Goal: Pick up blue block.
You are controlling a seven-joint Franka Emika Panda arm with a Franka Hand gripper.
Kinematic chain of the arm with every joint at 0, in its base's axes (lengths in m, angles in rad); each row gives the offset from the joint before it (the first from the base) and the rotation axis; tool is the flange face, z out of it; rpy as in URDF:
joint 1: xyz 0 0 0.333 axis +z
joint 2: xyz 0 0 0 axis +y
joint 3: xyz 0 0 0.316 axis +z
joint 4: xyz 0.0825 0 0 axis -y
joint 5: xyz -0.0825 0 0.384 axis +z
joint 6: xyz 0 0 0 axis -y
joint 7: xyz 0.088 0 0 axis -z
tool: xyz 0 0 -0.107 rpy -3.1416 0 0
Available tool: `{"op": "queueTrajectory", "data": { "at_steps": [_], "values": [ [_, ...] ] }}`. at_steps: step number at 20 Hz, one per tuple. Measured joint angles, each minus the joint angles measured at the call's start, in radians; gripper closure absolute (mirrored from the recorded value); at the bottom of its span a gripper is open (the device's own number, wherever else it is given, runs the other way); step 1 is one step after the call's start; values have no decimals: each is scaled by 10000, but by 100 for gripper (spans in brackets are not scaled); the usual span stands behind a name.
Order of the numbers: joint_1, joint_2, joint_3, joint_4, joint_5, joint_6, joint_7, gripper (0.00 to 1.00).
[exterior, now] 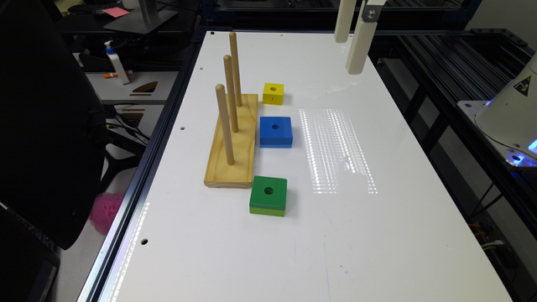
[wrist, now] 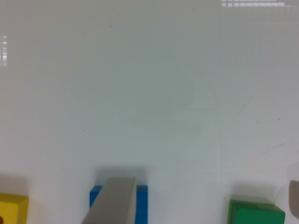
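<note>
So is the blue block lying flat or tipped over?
Lying flat. The blue block sits on the white table with its round hole facing up, beside the wooden peg board.

The table (exterior: 319,235) has a smooth, glossy white top that reflects a grid of light. Its edge rail (exterior: 126,209) is dark metal. The peg base (exterior: 235,142) is pale, unpainted wood with visible grain and a light sheen; the three pegs (exterior: 230,94) are smooth plain wood. The blue block (exterior: 275,131), green block (exterior: 268,196) and yellow block (exterior: 273,93) carry an even painted coat with a satin finish; the green block's lower layer is a lighter shade. The gripper (exterior: 351,40) fingers look like matt off-white plastic, fastened with a metal screw.
</note>
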Motion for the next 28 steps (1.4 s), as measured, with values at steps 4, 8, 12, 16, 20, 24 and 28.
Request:
{"op": "queueTrajectory", "data": {
  "at_steps": [4, 8, 12, 16, 20, 24, 28],
  "values": [
    [-59, 0, -10, 1, -8, 0, -21, 0],
    [-331, 5, -24, 31, -17, 42, -220, 0],
    [-620, 46, -32, 46, -22, 217, -471, 0],
    [-1091, 208, -69, 85, -37, 504, -938, 0],
    [-1648, 483, -93, 344, -39, 576, -1508, 0],
    [-1878, 752, -91, 603, -39, 576, -1722, 0],
    [-1878, 827, -82, 666, -39, 576, -1722, 0]
  ]
}}
